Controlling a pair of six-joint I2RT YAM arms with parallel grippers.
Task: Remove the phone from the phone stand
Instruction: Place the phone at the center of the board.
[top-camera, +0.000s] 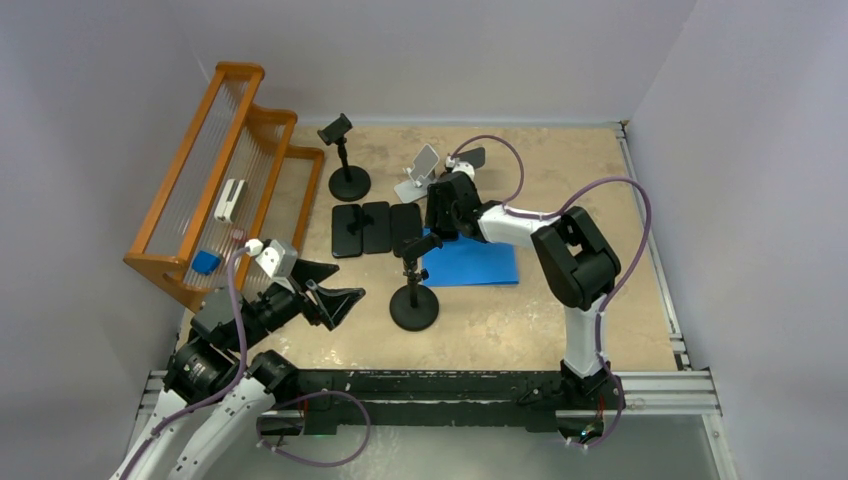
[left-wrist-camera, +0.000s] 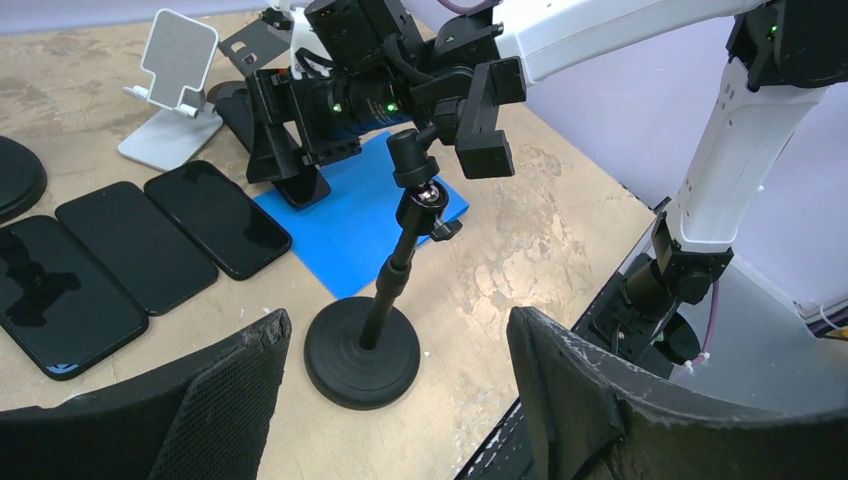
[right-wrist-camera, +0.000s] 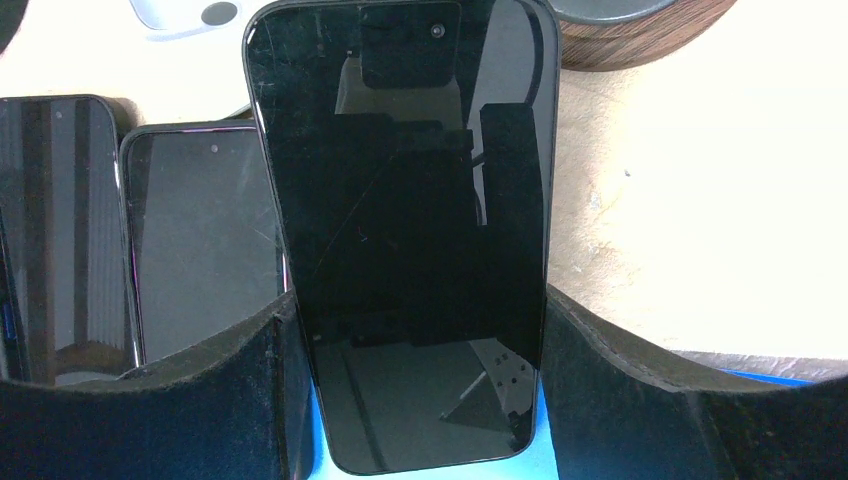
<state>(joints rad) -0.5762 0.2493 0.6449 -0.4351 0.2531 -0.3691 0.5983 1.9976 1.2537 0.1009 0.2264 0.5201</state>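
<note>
Right tool (right-wrist-camera: 415, 310): clamped on the black glass-fronted phone (right-wrist-camera: 400, 230), pads on its two long edges near the lower end, screen facing the wrist camera. Grip looks square, no visible tilt in the pads.

Phone location: in the right tool, low over the blue rectangular mat (top-camera: 475, 262), just beside the row of three black phones lying flat (top-camera: 375, 228) on the tan worktop (top-camera: 560, 180). Its lower edge is at or near the mat; can't tell whether it's touching.

Black pole phone stand with round base (left-wrist-camera: 362, 350): its clamp head sits right beside the right wrist and looks empty. So extraction reads as done; the step in hand is the put-down.

Left tool (top-camera: 335, 288): spread wide, holding nothing, parked near the stand base and not involved.

Next move, my read: lower until the phone's edge bears on the mat, lay it flat, then release. Watch clearance to the stand's clamp head when backing the wrist out, and don't overlap the neighbouring phone.
</note>
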